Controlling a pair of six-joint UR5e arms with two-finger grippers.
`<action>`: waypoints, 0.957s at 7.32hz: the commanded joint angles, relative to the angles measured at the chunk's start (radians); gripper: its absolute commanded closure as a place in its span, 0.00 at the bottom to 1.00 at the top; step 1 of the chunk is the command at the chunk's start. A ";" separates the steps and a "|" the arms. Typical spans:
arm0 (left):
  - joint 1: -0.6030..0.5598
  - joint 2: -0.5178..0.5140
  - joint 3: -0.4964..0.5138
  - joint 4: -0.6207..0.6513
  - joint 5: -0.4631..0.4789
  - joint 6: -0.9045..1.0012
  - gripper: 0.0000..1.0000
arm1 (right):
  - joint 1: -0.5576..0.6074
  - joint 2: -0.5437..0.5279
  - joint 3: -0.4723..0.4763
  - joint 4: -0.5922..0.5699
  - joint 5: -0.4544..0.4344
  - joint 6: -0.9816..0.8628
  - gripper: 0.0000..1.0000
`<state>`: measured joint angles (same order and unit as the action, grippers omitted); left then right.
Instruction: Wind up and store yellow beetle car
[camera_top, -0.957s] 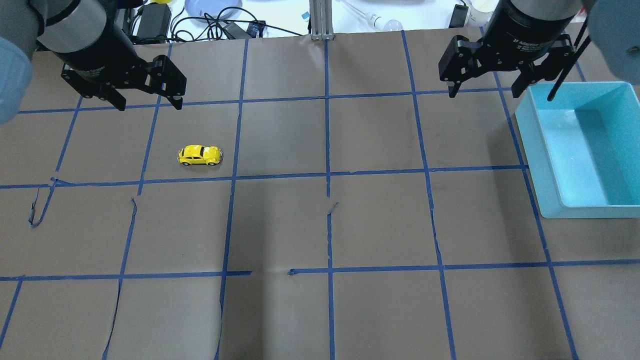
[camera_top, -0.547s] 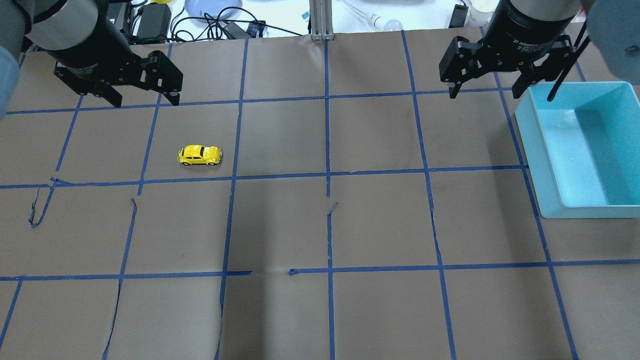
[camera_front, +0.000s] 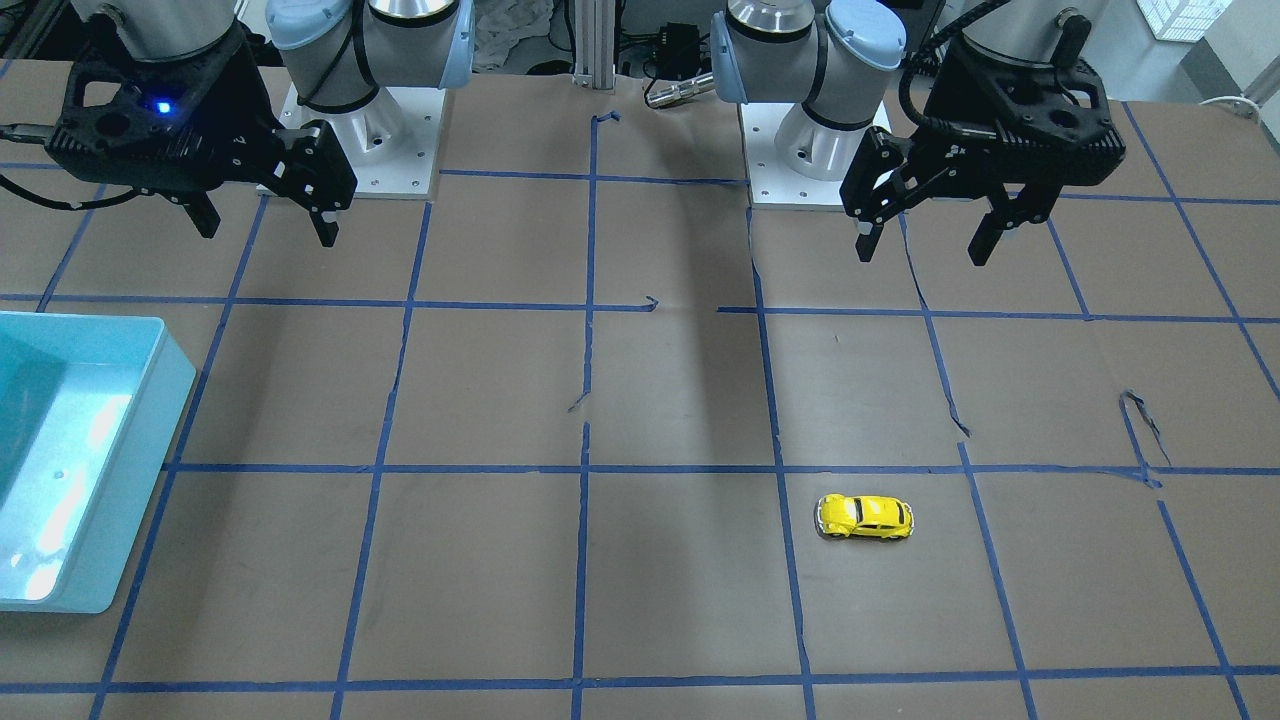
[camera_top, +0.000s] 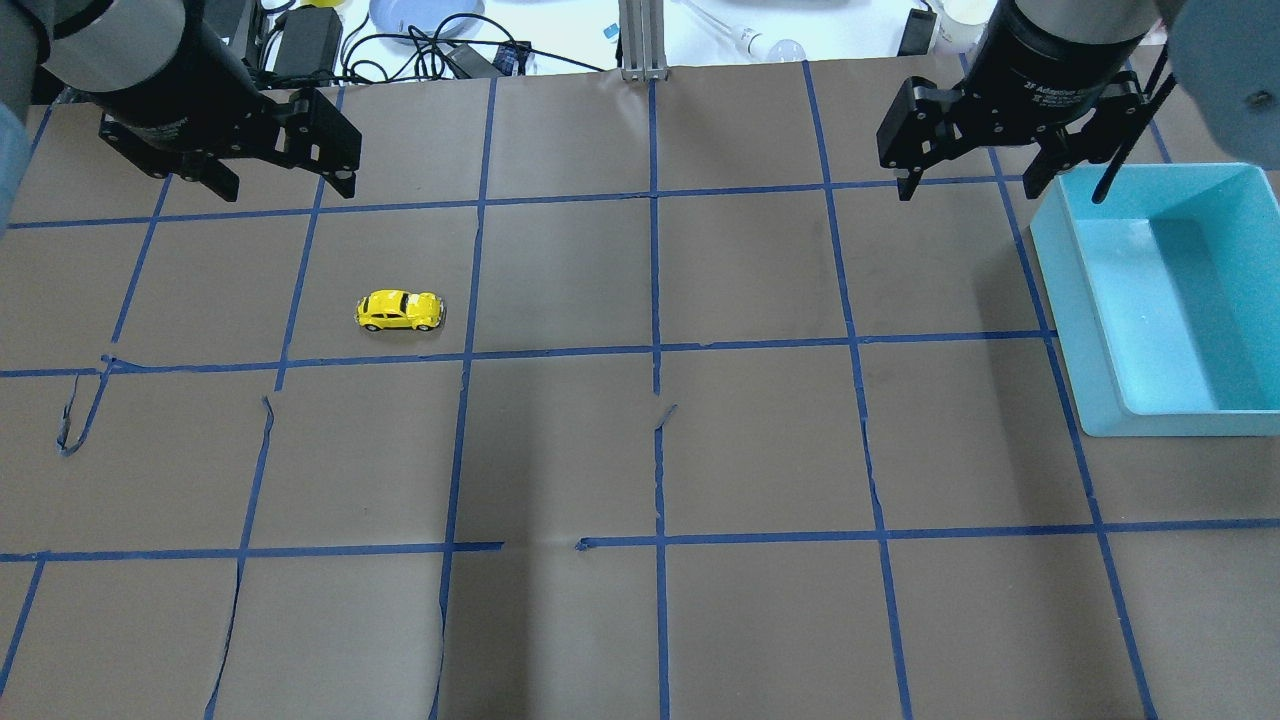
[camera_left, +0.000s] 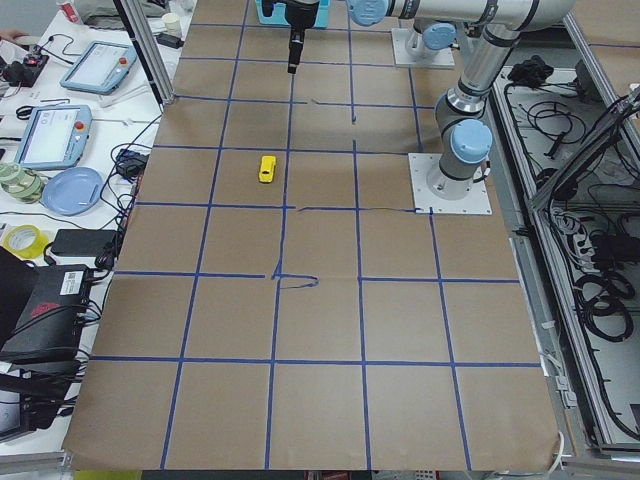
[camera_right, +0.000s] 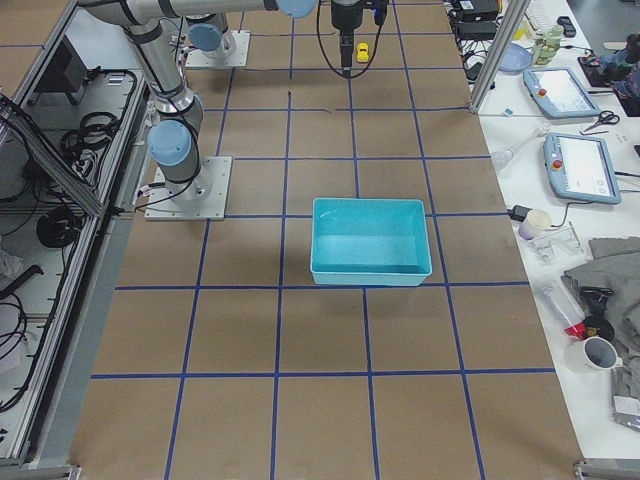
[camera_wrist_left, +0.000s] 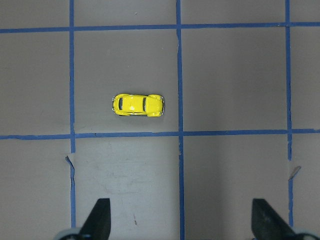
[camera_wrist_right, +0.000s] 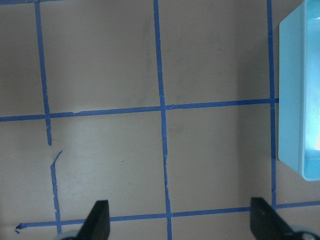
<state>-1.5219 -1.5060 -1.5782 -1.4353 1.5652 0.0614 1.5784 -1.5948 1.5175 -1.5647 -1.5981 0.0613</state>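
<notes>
The left two-finger black gripper (camera_top: 286, 187) is held above the far left part of the brown paper-covered table (camera_top: 760, 450), which is marked into squares with blue tape. Its jaws are spread wide and nothing is held between them; in the left wrist view the two dark fingertips (camera_wrist_left: 99, 219) are seen far apart at the lower edge.

The small glossy yellow beetle car (camera_top: 399, 311) is found on the table farther from the robot than this gripper and well apart from it. A rounded, domed body, dark windows and small dark wheels with pale hubs can be made out. It is stood upright on its wheels, with its length laid across the table, parallel to the blue tape line just beside it. It is kept wholly inside one taped square, near the corner where two lines cross, and is touched by nothing.

The right black gripper (camera_top: 968, 185) is held above the far right part of the table, its jaws likewise wide apart and empty.

A light-blue rectangular plastic bin (camera_top: 1060, 290) is placed on the right part of the table, just beside the right gripper.
</notes>
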 joint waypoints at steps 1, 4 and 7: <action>-0.001 0.001 -0.006 -0.002 0.006 0.006 0.00 | 0.000 0.006 0.003 0.003 0.006 0.000 0.00; 0.003 -0.003 0.013 -0.093 0.018 0.005 0.00 | 0.000 0.006 0.004 0.003 0.007 0.000 0.00; 0.002 -0.126 0.058 -0.110 0.007 0.099 0.03 | 0.000 0.004 0.004 0.003 0.007 0.002 0.00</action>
<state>-1.5198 -1.5727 -1.5334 -1.5430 1.5814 0.0918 1.5785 -1.5905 1.5211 -1.5609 -1.5907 0.0617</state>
